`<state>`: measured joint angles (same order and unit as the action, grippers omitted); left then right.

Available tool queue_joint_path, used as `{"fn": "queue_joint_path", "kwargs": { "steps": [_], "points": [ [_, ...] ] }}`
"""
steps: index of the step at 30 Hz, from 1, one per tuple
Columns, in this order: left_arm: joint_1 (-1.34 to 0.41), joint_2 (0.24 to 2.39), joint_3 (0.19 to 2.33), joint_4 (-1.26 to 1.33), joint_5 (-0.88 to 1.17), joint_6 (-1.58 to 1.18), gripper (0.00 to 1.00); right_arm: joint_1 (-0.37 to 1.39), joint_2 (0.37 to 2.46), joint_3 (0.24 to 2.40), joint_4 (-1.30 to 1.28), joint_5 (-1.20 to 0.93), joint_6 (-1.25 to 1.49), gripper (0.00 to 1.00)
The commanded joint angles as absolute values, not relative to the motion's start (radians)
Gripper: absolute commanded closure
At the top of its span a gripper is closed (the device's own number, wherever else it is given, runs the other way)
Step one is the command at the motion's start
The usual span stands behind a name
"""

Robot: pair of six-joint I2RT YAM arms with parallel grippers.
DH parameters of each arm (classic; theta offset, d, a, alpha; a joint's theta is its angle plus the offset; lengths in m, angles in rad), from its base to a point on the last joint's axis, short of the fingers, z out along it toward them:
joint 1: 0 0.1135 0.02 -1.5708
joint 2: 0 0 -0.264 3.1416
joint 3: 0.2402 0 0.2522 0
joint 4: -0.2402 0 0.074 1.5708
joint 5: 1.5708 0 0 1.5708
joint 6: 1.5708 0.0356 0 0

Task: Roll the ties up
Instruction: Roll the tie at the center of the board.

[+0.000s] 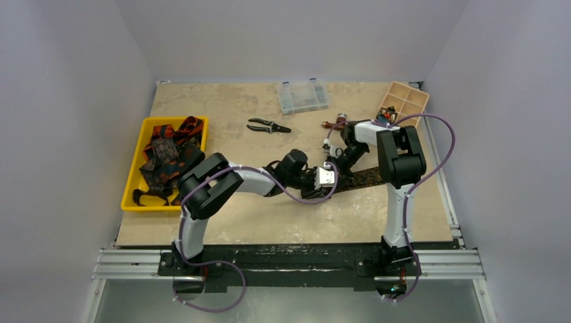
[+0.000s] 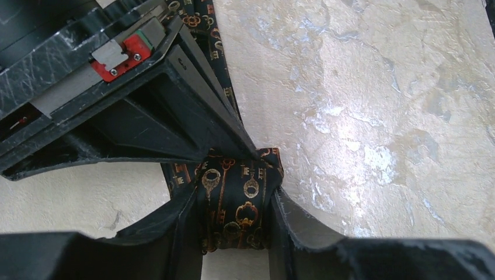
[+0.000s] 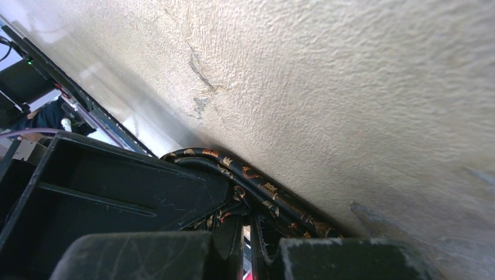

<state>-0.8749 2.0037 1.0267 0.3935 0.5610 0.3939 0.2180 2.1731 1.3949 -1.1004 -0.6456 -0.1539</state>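
Left gripper point(image 2: 235, 189) clamps the rolled tie point(image 2: 230, 219); right gripper point(image 3: 248, 233) pinches its end.
Roll evenly, edges aligned, cloth taut.

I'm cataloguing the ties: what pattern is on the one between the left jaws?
Black tie with orange-gold keys; left wrist view shows it best.

Pliers point(image 1: 268, 126), clear box point(image 1: 302, 96), wooden divided tray point(image 1: 404, 101)

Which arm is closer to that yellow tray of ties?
Left: the left arm's elbow sits at the yellow tray's right edge; the right arm stands far across the table.
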Motion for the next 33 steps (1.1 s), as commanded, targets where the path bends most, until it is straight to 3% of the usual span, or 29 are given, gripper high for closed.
{"fn": "queue_joint_path", "kwargs": {
  "steps": [1,4,9,13,24,33],
  "points": [
    [-0.861,2.029,1.046,0.316,0.534,0.387,0.79,0.234,2.205,1.395,-0.955,-0.549,-0.223,1.00],
    [-0.826,2.044,1.026,0.297,0.542,0.339,0.89,0.216,2.155,1.403,-0.982,-0.622,-0.247,0.90],
    [-0.778,2.071,0.989,0.271,0.550,0.360,0.95,0.148,2.088,1.463,-1.065,-0.774,-0.290,0.76],
    [-0.760,2.078,0.970,0.265,0.575,0.407,0.97,0.120,2.067,1.497,-1.055,-0.796,-0.280,0.75],
    [-0.736,2.072,0.971,0.244,0.648,0.415,0.99,0.119,2.141,1.488,-0.899,-0.597,-0.211,0.77],
    [-0.684,1.969,0.945,0.417,0.675,0.123,0.92,0.120,2.149,1.416,-0.869,-0.425,-0.218,0.79]
  ]
}}
